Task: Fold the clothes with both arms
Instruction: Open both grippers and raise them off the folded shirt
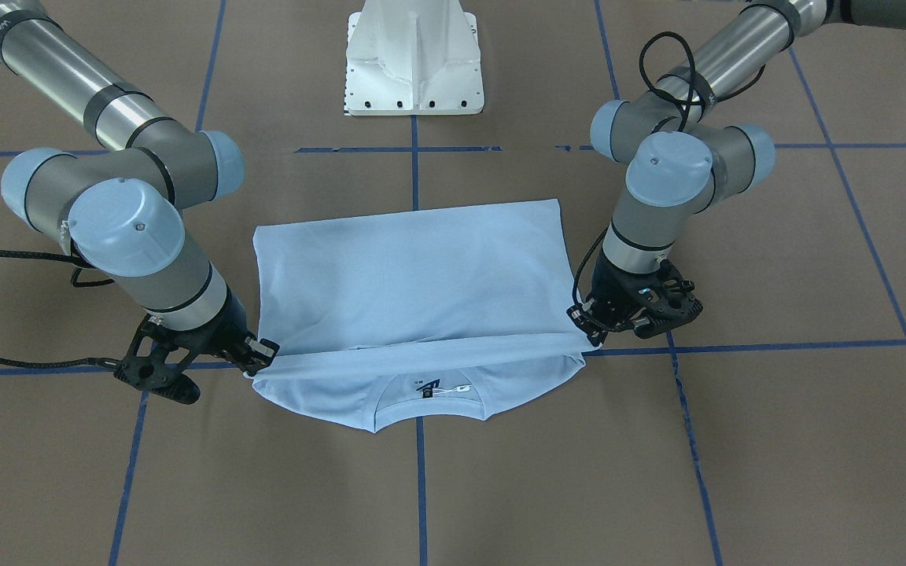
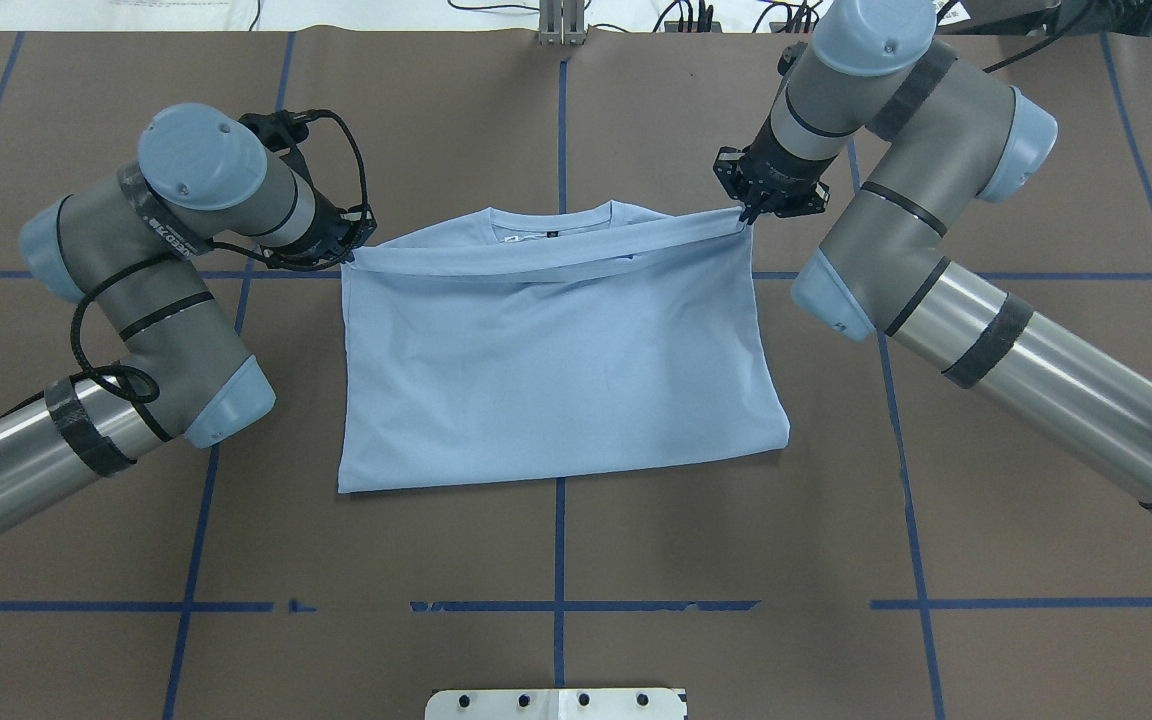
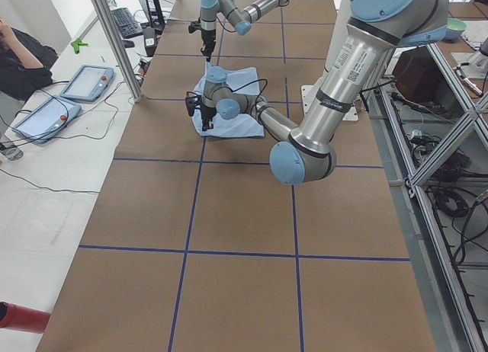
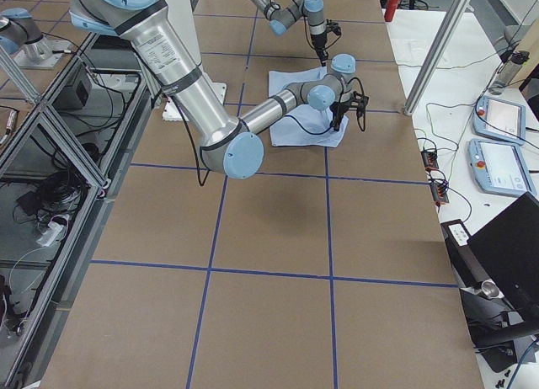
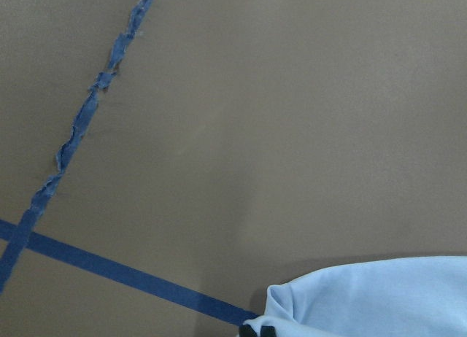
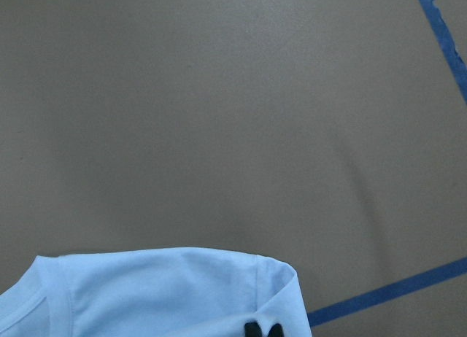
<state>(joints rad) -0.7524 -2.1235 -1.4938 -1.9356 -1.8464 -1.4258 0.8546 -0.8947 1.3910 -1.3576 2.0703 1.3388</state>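
Overhead exterior: shirt [image 2: 556, 360] hem corners clamped by left pincer [image 2: 349, 248] and right pincer [image 2: 748, 212], stretched taut between them, so fold is laid flat short of collar [image 2: 551, 213].

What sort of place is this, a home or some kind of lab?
Most likely a robotics lab: the left gripper and right gripper hold a T-shirt on a tape-gridded table, teach pendants lie on a side bench, aluminium framing stands alongside.

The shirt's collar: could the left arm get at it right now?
Probably not yet: the left arm has its fingers pinching a corner of the shirt. The collar lies uncovered, so after letting go the way looks free.
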